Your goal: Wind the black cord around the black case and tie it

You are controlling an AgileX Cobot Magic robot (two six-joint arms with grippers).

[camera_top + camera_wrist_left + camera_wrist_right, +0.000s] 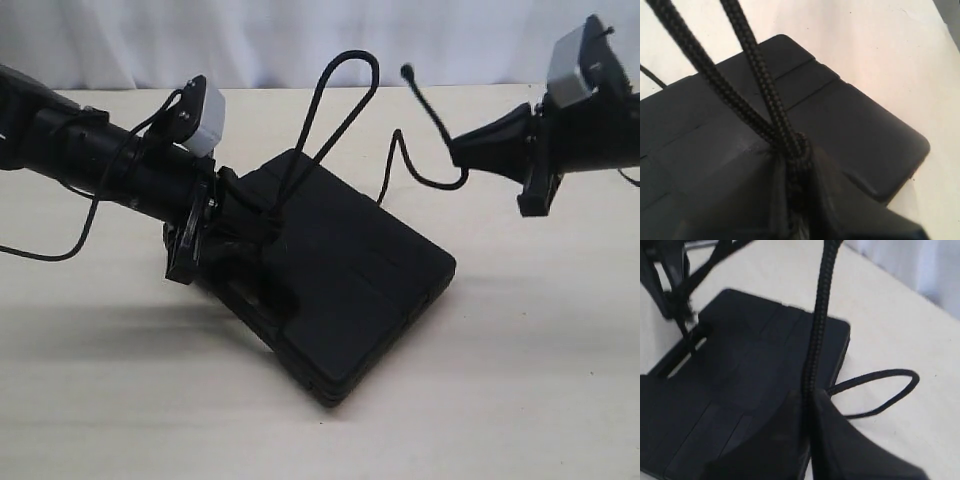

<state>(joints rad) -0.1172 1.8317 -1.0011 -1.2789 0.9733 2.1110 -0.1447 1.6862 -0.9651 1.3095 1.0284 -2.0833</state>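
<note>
The black case (345,285) lies flat on the cream table, its near corner toward the front. My left gripper (262,232) rests over the case's left part, shut on a doubled stretch of the black cord (762,80). From it a tall loop of cord (340,80) rises above the case. My right gripper (458,152) hangs above the table right of the case, shut on the cord (816,335). The cord's small knobbed end (407,72) sticks up beyond that gripper. A slack bend of cord (890,390) lies on the table beside the case (755,365).
A thin black cable (60,245) from the left arm droops onto the table at far left. A white curtain (300,35) closes the back. Bare cream table (500,400) spreads in front of and to the right of the case.
</note>
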